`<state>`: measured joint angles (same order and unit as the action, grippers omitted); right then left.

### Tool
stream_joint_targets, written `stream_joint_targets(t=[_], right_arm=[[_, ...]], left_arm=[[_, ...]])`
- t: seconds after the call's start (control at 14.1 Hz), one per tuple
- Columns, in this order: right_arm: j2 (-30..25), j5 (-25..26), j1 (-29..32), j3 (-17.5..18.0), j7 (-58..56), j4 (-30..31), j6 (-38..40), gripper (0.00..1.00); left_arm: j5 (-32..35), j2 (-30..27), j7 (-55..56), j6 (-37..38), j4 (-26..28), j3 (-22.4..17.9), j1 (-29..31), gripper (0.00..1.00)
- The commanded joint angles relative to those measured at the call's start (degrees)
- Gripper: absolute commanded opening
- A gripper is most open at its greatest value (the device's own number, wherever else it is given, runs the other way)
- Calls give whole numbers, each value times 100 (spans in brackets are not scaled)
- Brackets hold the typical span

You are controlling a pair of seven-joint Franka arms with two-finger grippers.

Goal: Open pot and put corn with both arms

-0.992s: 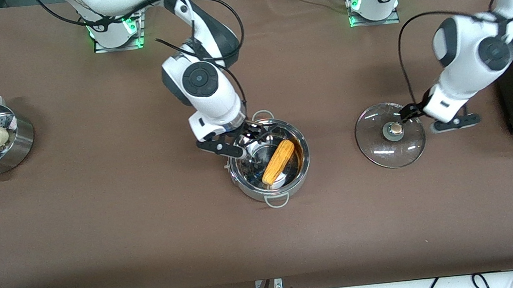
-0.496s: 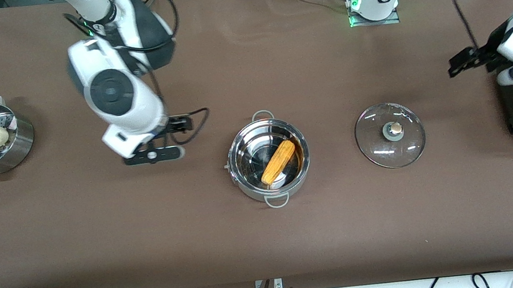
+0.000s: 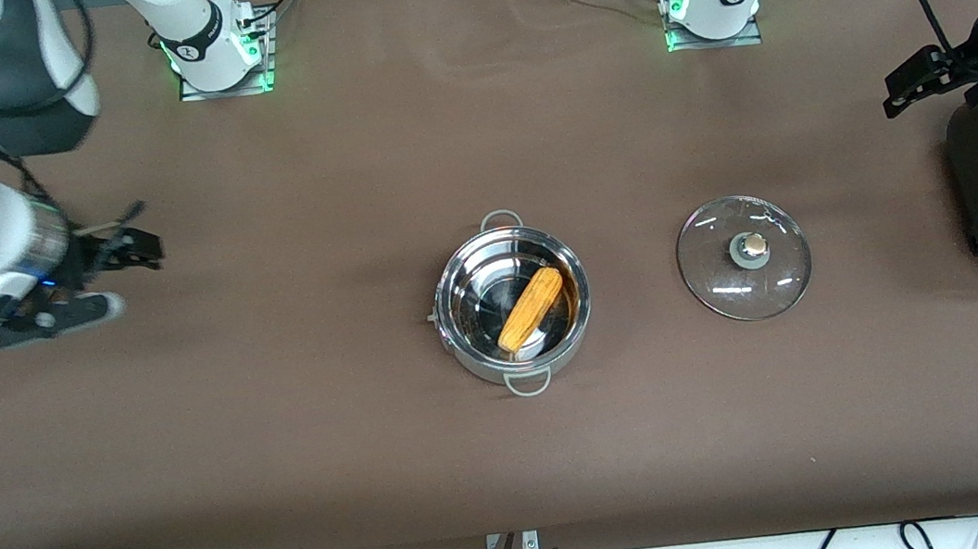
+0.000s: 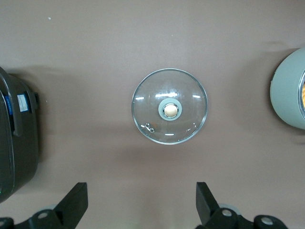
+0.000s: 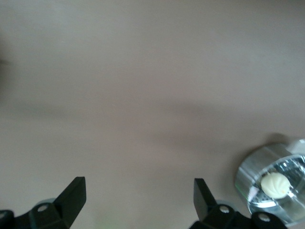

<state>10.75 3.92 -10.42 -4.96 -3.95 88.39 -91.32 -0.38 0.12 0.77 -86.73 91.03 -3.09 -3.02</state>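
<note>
Inside the pot (image 3: 459,334) lies the corn (image 3: 531,308), lid (image 3: 743,257) off; my left gripper (image 4: 140,205) and right gripper (image 5: 138,202), spread empty, should park clear.

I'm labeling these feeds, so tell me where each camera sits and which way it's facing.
Front view: high across the table, facing both arms' bases; pot holds the corn.
Left wrist view: looks down at the lid; left gripper fingers open.
Right wrist view: looks down at table and steamer; right gripper open.
Front and left wrist share the lid.
</note>
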Motion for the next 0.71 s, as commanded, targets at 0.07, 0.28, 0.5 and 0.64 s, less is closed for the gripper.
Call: stream_joint_targets(t=[0.07,0.28,0.5,0.64], right_arm=[[-1229,-137,768,425,-27,687,-343,100],[-1383,-172,997,602,-88,715,24,100],[-1339,-356,989,611,-45,679,18,100],[-1277,-742,998,410,-45,679,-79,100]], left_arm=[[64,112,-77,156,-288,10,-5,100],[99,111,-86,392,-279,2,-23,100],[108,111,-130,464,-288,-16,-23,100],[117,103,-156,464,-288,-42,-14,100]])
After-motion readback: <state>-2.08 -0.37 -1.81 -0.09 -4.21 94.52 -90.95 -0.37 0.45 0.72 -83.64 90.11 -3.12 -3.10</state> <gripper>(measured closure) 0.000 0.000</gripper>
